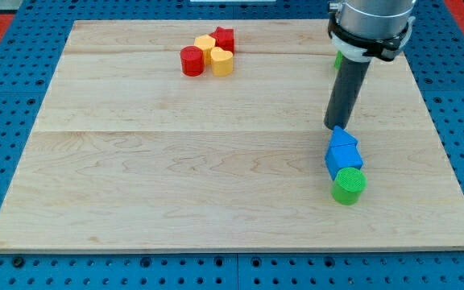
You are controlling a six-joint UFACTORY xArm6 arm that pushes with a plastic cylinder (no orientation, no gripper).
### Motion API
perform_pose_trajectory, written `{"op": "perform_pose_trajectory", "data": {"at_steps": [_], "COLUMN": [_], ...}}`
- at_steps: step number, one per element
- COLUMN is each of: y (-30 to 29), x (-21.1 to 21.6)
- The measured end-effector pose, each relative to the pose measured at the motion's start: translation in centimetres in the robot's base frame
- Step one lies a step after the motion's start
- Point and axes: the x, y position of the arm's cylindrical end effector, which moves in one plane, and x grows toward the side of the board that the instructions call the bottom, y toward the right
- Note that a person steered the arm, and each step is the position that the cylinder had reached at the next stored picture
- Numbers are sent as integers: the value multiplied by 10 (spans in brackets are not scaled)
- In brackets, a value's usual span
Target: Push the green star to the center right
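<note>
The arm carries no hand, only my tip (333,127), which touches the upper edge of the blue block (343,151) right of centre. The green sliver (338,59) at upper right, half hidden by the rod, is probably the green star, so I should circle above it and push down-frame, steering clear of the blue block. On the counter (176,177) I count two red, two yellow, two green including the green cylinder (349,185), and one blue, possibly two.

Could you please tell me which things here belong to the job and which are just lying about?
Job:
- my tip, at the view's top end of the blue blocks
- green sliver behind the rod, presumably the star

Lying about:
- blue blocks
- green cylinder
- red cylinder
- red star
- yellow blocks
</note>
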Motion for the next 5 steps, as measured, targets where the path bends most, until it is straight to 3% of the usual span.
{"op": "perform_pose_trajectory", "data": {"at_steps": [1,2,4,5], "y": [79,100,40,17], "x": [-27,-89,-180,-165]}}
